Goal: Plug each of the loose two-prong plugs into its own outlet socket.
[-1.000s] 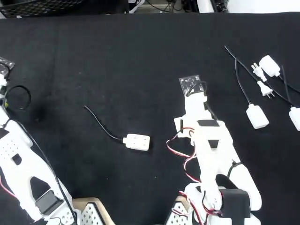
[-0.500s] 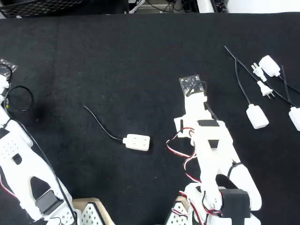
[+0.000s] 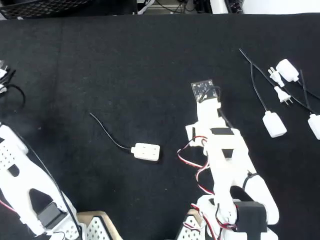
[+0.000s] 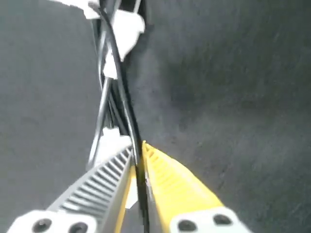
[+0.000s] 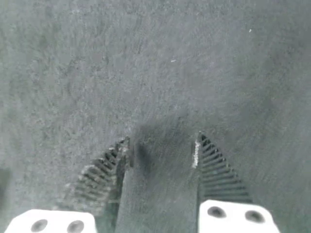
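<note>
Left hand (image 4: 138,148) is pinching a black cable (image 4: 116,82) at the tabletop's (image 3: 150,60) far left edge. Over the last second it has moved upward, dragging the cable loop along. Right hand (image 5: 163,145) is spread and hasn't moved. Socket block (image 3: 146,151) sits mid-tabletop, two-prong plugs (image 3: 283,95) far right, untouched. Nothing looks plugged in yet.

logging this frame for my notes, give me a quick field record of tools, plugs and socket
left tool: shut on black cable, at far left
right tool: open, over bare black cloth
outlet socket: lying between the arms, nothing plugged in
two-prong plugs: loose at far right, beside white adapters
</note>
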Controlling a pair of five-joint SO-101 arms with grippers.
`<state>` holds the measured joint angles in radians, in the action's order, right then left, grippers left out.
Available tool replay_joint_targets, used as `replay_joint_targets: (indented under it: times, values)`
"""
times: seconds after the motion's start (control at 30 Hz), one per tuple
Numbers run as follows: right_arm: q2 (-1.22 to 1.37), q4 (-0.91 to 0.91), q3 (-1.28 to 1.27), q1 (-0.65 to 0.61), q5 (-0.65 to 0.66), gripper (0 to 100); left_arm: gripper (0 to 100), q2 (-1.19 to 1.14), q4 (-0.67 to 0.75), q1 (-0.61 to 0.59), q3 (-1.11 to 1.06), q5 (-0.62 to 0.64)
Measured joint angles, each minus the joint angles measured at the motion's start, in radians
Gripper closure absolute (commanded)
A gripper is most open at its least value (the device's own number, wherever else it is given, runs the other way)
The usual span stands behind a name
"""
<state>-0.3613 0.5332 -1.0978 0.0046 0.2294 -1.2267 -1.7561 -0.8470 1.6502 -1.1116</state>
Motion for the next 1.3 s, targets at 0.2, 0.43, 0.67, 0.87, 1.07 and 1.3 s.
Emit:
replay_joint_targets:
  times: [0.2, 0.43, 0.67, 0.87, 1.07, 1.3]
  values:
    - [0.000, -0.009, 0.000, 0.000, 0.000, 79.6, 97, 0.058, 0.000, 0.098, 0.000, 0.137]
    - [0.000, -0.009, 0.000, 0.000, 0.000, 79.5, 97, 0.069, 0.000, 0.150, -0.038, 0.181]
    - [0.000, -0.009, 0.000, 0.000, 0.000, 79.5, 97, 0.021, 0.000, 0.258, -0.245, 0.181]
    - [0.000, -0.009, 0.000, 0.000, 0.000, 79.5, 97, 0.006, 0.002, 0.404, -0.321, 0.183]
    - [0.000, -0.009, 0.000, 0.000, 0.000, 79.5, 97, -0.005, 0.002, 0.445, -0.221, 0.236]
    - [0.000, -0.009, 0.000, 0.000, 0.000, 79.5, 97, -0.009, 0.002, 0.539, -0.132, 0.318]
